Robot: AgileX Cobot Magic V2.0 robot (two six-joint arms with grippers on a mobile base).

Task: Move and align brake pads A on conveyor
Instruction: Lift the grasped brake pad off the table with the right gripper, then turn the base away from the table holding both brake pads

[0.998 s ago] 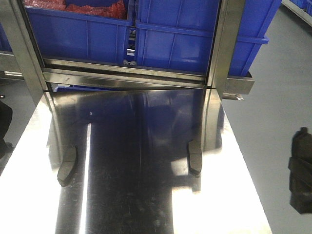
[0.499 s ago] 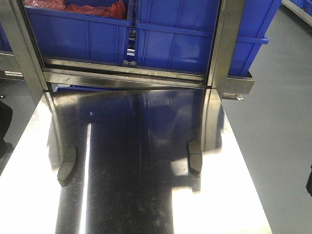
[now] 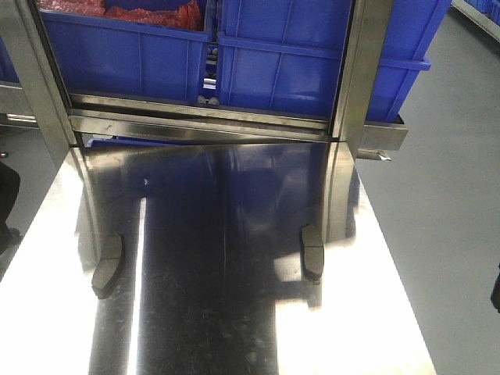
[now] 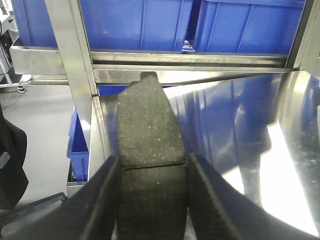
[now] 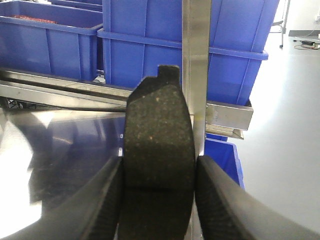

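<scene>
A shiny stainless-steel table fills the lower part of the front view. A steel rack carrying blue bins runs across the top of the frame. Two brake pads lie on the table, well apart: the lower-left pad and the right-of-centre pad (both with their long sides running up the frame). In the left wrist view, the left gripper pinches a third pad at frame centre. Its fingers press on both long edges, and the pad's groove is visible. In the right wrist view, the right gripper clamps a fourth pad the same way, in front of the rack post.
</scene>
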